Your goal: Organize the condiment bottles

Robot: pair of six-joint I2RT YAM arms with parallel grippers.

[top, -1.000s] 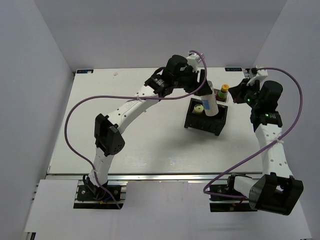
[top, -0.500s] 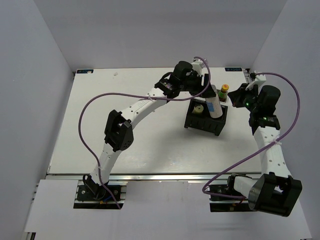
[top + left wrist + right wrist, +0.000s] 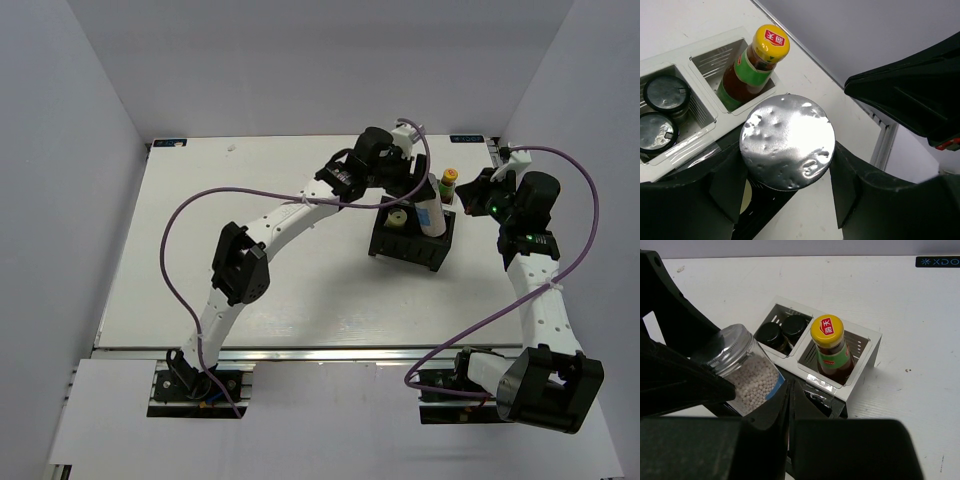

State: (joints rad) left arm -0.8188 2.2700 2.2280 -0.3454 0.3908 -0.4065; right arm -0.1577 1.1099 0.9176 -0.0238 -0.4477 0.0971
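Observation:
My left gripper [image 3: 787, 175] is shut on a clear, blue-labelled bottle of white beads [image 3: 746, 371], gripping it below its silver top [image 3: 787, 141]. The bottle [image 3: 430, 210] hangs tilted over the right side of the rack [image 3: 432, 256]. A red sauce bottle [image 3: 756, 65] with a green neck and yellow cap stands in a white-lined back compartment. Beside it are two dark black-lidded jars [image 3: 665, 93]. A cream bottle [image 3: 398, 219] sits in the rack's front left slot. My right gripper [image 3: 790, 392] is shut and empty, just right of the rack.
The black rack with white-lined compartments [image 3: 866, 356] stands at the back right of the white table [image 3: 250, 260]. The table's right edge and the enclosure wall are close behind my right arm [image 3: 535, 270]. Purple cables loop above both arms.
The left arm has carried the blue-labelled bottle to the right, over the rack's right side. The right arm shifted slightly early on and then stayed still.

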